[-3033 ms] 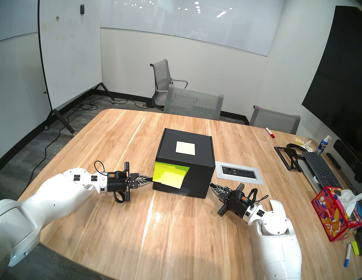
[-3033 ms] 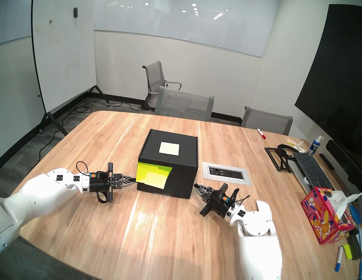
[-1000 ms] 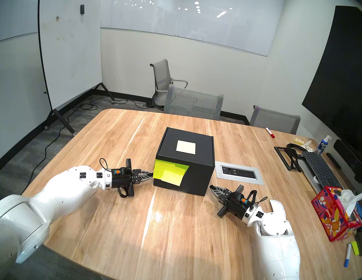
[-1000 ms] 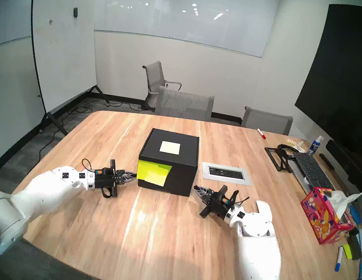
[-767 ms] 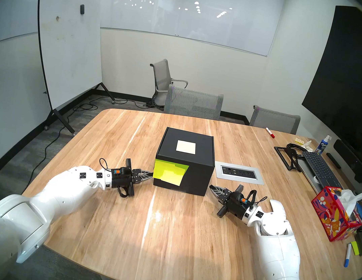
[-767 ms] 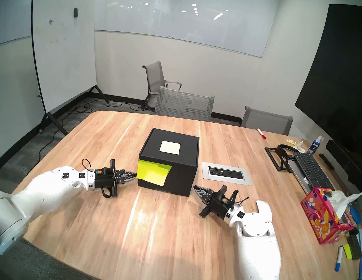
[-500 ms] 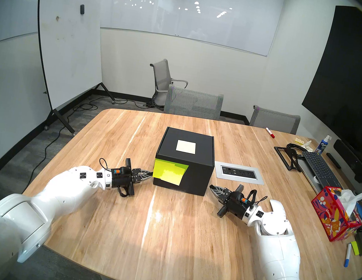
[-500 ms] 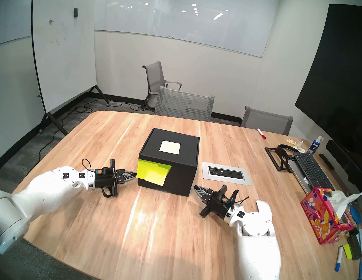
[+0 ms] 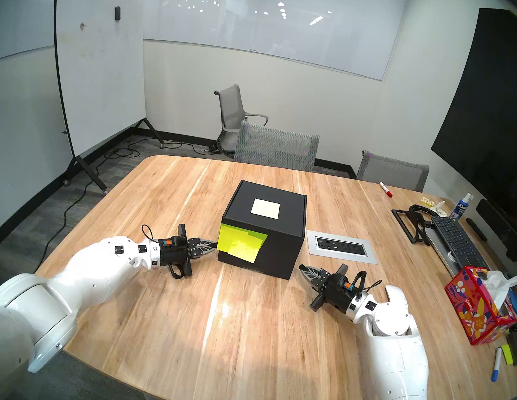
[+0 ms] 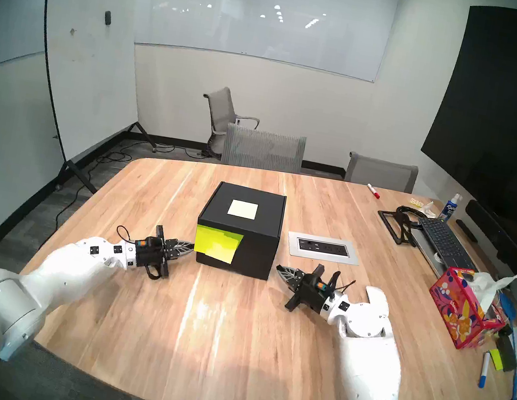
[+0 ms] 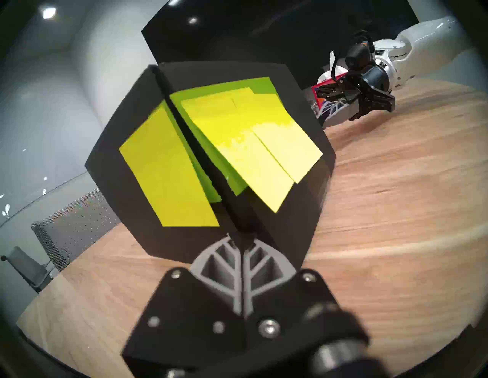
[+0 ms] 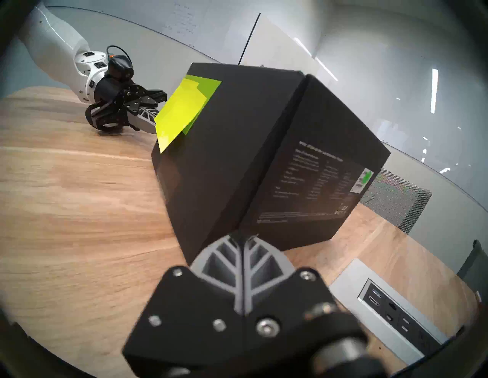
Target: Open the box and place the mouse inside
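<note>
Wooden planks of the desk (image 9: 228, 341) lay bare nearest the robot, between its two white arms. Farther in, the left gripper (image 9: 211, 243) had its jaws pressed together, the tip at the near left corner of the box (image 9: 279, 252) — whether it actually touched, the views did not settle. The right gripper (image 9: 303, 266) also had its jaws pressed together, holding nothing, its tip just beside the box's near right corner. That black box sat closed near the middle of the desk, neon yellow-green sticky notes (image 9: 241, 244) on its near face and left side, a pale square note (image 9: 265, 209) on its lid. Right of it lay a power outlet panel (image 9: 341, 247) set in the wood; farther right stood a patterned tissue box (image 9: 475, 310). No mouse could be made out.
</note>
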`<control>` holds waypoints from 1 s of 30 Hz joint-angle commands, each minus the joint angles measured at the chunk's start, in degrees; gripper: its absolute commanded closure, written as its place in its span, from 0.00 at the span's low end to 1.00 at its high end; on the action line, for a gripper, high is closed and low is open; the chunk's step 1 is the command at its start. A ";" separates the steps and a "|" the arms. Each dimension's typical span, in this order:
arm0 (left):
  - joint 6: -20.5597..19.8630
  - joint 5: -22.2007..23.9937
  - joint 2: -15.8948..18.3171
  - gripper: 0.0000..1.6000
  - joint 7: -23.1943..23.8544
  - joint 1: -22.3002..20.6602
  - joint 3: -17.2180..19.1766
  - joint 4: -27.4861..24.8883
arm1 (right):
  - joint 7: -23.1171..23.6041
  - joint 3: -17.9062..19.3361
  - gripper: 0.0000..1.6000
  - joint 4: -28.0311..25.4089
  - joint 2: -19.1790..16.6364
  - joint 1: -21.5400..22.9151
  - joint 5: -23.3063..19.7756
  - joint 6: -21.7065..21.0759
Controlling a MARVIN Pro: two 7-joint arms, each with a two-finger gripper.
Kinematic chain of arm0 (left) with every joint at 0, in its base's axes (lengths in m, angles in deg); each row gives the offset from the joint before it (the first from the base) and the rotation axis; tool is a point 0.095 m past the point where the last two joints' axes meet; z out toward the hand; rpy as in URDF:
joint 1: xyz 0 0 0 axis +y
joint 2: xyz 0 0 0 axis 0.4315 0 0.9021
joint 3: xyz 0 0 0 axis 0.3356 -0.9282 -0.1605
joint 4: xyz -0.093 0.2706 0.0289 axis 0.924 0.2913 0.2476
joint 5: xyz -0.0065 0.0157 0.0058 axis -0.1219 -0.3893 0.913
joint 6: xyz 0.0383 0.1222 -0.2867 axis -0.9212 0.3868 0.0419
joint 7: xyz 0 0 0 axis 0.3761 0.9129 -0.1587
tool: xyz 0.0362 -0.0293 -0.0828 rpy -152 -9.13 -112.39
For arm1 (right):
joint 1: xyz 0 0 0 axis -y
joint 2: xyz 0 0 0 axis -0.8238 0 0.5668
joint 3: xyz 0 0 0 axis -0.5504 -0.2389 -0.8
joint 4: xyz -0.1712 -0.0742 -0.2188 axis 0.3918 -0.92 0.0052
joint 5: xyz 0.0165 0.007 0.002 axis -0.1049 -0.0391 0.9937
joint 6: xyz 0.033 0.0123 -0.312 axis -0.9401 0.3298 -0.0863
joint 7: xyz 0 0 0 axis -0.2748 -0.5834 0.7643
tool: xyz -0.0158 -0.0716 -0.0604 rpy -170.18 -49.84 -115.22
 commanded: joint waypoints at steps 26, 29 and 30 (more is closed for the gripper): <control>0.73 -1.35 -2.95 1.00 0.21 -2.65 0.52 5.28 | 0.42 1.05 1.00 -2.01 0.50 0.31 0.05 -0.53; 0.81 -0.83 -2.55 1.00 0.91 -2.05 0.70 3.96 | 0.42 1.09 1.00 -1.68 0.52 0.42 0.17 -0.42; 0.85 -0.79 -2.54 1.00 0.95 -1.97 0.70 3.85 | 0.43 1.10 1.00 -1.62 0.54 0.44 0.19 -0.40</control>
